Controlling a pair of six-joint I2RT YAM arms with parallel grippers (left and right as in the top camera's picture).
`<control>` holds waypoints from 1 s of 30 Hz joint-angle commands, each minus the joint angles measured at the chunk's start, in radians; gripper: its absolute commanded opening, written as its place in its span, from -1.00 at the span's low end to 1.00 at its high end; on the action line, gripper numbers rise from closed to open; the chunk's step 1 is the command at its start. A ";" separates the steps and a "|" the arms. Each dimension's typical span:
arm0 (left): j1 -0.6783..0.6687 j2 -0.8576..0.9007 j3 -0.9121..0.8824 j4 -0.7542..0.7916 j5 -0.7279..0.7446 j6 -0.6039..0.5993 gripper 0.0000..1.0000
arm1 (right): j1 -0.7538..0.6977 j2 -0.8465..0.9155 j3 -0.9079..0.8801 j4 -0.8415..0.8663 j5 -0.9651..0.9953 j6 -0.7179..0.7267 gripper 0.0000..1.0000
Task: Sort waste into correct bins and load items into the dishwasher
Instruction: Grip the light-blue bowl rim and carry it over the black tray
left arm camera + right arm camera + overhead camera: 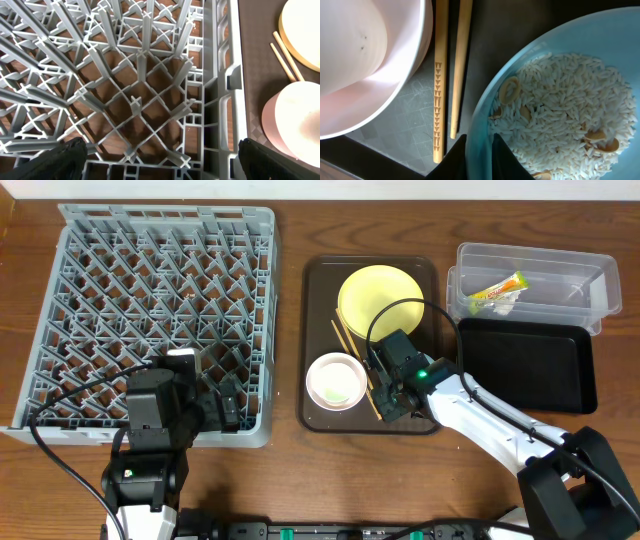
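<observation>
Overhead: right gripper (pixel 388 400) sits over the near-right corner of the brown tray (pixel 320 310) and hides the blue bowl (pixel 605 35). Pink bowl (pixel 335 380) is near-left on the tray, yellow plate (pixel 378 298) at its far end, chopsticks (pixel 350 350) between them. Wrapper (pixel 497 290) is already in the clear tub (pixel 590 275) right of the tray. Black bin (pixel 525 365) is also right of the tray, rack (pixel 150 290) left of it.

Left wrist: left gripper (pixel 160 150) spread wide, holding nothing, over the rack corner nearest the tray.

Right wrist: gripper looks clamped on the bowl rim, one finger inside, one outside. The bowl is pale blue, glossy, with loose rice (pixel 565 105) and beige bits in it. Likely rigid and slick. With a rim pinch the load hangs off-centre, so expect tilt. Keep it level until it's over the bin, because the rice will pour freely.
</observation>
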 commanded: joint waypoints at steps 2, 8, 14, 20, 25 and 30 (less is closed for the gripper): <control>-0.004 -0.002 0.025 -0.003 -0.002 -0.010 0.98 | 0.012 0.008 -0.008 0.000 0.018 0.013 -0.79; -0.004 -0.002 0.025 -0.003 -0.002 -0.010 0.99 | 0.012 0.008 -0.008 0.001 0.018 0.013 -0.97; -0.004 -0.002 0.025 -0.003 -0.002 -0.010 0.98 | 0.012 -0.008 0.035 -0.004 0.017 0.047 -0.98; -0.004 -0.002 0.025 -0.003 -0.002 -0.010 0.98 | -0.001 -0.053 0.149 -0.085 0.021 0.054 -0.98; -0.004 -0.002 0.025 -0.003 -0.002 -0.010 0.99 | -0.038 -0.075 0.240 -0.149 0.022 0.054 -0.98; -0.004 -0.002 0.025 -0.003 -0.002 -0.010 0.98 | -0.111 -0.106 0.306 -0.193 0.021 0.062 -0.98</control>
